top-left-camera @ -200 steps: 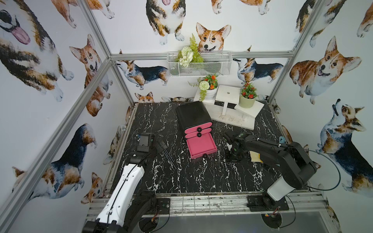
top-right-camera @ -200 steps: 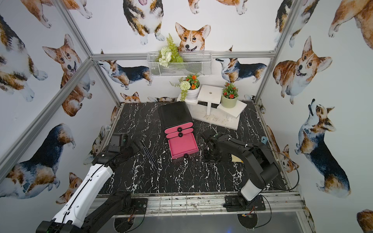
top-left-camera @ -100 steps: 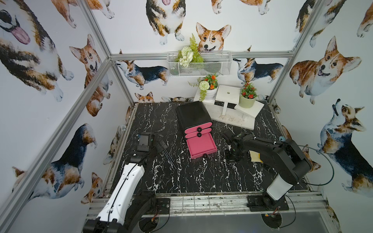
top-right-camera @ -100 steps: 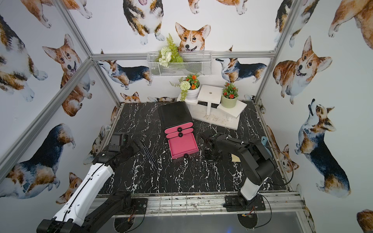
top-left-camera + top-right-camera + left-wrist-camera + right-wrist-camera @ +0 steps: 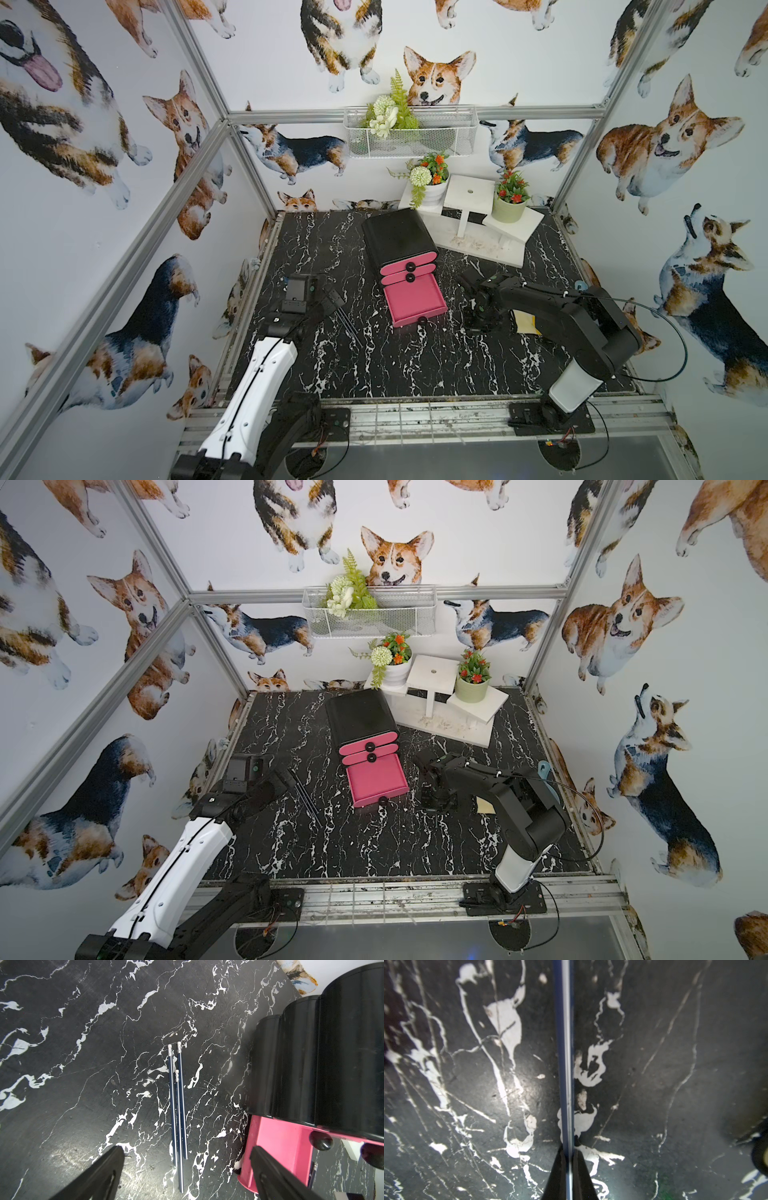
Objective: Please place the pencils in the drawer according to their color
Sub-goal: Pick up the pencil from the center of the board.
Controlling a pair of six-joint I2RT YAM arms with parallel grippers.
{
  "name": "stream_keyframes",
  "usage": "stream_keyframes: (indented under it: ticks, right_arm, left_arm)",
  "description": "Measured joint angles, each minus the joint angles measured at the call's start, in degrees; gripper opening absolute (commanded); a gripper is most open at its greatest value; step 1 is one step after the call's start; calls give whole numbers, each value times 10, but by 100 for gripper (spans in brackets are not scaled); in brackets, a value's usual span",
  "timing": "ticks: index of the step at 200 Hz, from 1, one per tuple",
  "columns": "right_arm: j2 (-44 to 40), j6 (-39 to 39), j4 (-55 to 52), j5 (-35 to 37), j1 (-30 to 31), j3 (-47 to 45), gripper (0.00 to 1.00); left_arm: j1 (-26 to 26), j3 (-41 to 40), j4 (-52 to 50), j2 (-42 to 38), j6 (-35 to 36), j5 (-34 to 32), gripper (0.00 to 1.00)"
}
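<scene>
1. My right gripper is clamped on one dark blue pencil. The jaws pinch its shaft from both sides, and the pencil runs straight out ahead of the fingertips.
2. In both top views that gripper is low over the black marble table, just right of the open drawer. I cannot tell whether the pencil is clear of the surface.
3. My left gripper is spread wide and grips nothing. It hangs above three more dark blue pencils.
4. Those three lie flat on the table, side by side and touching, left of the drawer unit. Their eraser ends point to the far side, and the middle one sits shifted nearer than its neighbours.
5. The unit has a black body with three pink drawers. The bottom drawer is pulled out toward the near side, and the two above it are closed.
6. A yellowish flat piece lies on the table to the right, partly hidden under the right arm.
</scene>
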Motion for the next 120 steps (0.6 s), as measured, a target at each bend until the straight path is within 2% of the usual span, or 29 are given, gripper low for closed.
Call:
stream_keyframes:
  ticks: [24,41,83,120]
  right_arm:
    - [-29,0,13,5,7,-8,0]
    - [-65,6,13,-24,10,-12,0]
    - [-175,23,32,-117,13,-11,0]
    - [-196,60,80,-224,17,-23,0]
  left_arm:
    - [0,0,0,0,0,0,100]
    - [0,0,0,0,0,0,100]
    - [0,0,0,0,0,0,100]
    - [0,0,0,1,0,0,100]
